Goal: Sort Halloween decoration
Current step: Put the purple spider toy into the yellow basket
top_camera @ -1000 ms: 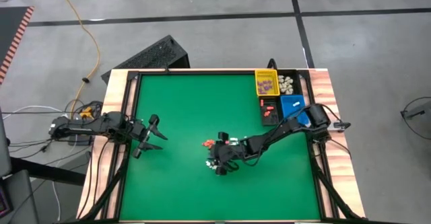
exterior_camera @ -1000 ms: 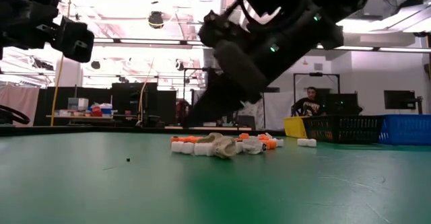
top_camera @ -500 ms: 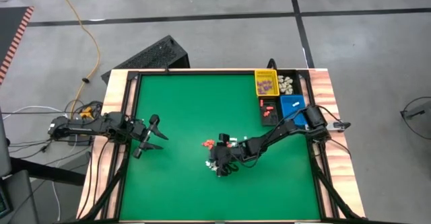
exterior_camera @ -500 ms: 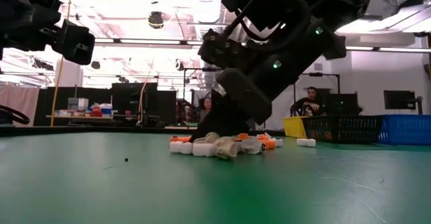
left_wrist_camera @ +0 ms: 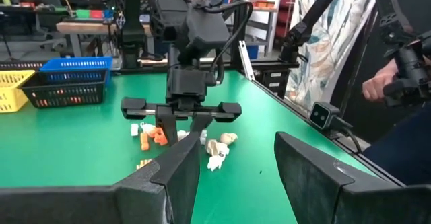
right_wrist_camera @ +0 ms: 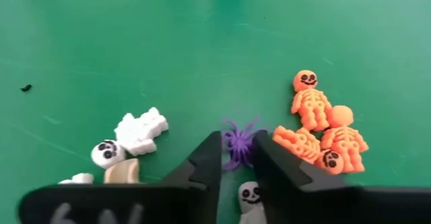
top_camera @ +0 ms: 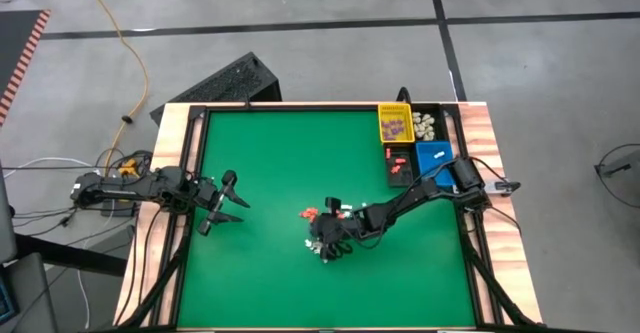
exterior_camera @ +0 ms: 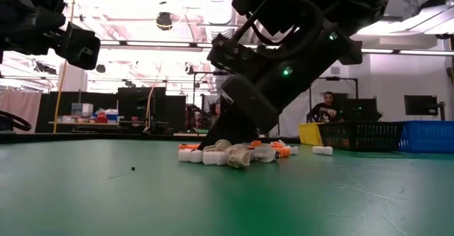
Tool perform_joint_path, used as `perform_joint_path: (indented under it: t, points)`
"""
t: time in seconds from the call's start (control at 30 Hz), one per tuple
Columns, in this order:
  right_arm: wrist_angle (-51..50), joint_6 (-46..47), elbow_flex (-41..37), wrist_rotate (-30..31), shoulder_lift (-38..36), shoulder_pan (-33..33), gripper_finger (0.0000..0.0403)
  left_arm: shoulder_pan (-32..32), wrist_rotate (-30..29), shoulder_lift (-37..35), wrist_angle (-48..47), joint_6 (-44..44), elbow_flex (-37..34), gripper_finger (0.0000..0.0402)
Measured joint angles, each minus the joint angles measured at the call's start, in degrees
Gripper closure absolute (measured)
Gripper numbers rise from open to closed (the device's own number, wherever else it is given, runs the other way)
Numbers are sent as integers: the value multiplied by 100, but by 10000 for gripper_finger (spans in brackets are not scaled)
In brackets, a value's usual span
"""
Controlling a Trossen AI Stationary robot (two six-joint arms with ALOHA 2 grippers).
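The right tool [right_wrist_camera: 236, 158] is lowered onto the pile of trinkets near the middle of the green counter [top_camera: 260, 153], its two fingers narrowed around a purple spider [right_wrist_camera: 240, 138], which lies on the felt between the tips. Whether the spider is already pinched cannot be told; the fingers are seen close on either side of it. Just beside it lie orange skeletons [right_wrist_camera: 322, 131], and on the other side a white ghost [right_wrist_camera: 141, 131] and a small white skull [right_wrist_camera: 106, 153]. The left tool [top_camera: 222, 203] hangs with its fingers partly open over the counter's left part, holding nothing.

At the far right corner a yellow bin [top_camera: 395, 124] already holds purple pieces, a black bin [top_camera: 399, 163] holds orange-red ones, cream pieces lie in a compartment [top_camera: 427, 125] beside the yellow bin, and a blue bin [top_camera: 435, 158] holds one pale piece. The sorting is judged partly done: a cluster of white, orange and cream trinkets [exterior_camera: 234, 152] is left in the open, well apart from the bins.
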Motion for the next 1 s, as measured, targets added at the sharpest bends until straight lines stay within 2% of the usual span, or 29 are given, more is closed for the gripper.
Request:
perform_joint_path:
  t: [0.43, 0.63, 0.83, 1.0]
  points:
    - [-36, -111, 90, -92, -174, 64, 393, 0, 0, 0, 0, -5, 0, 221]
    - [-212, -221, 66, -85, -747, 73, 395, 0, 14, 2, 2, -5, -2, 221]
    - [-1363, -517, 71, 374, -1499, -120, 396, 0, 17, 9, 6, -23, -2, 221]
    - [-2537, -737, 38, 601, -2210, -653, 396, 0, 22, 0, 2, -104, 0, 221]
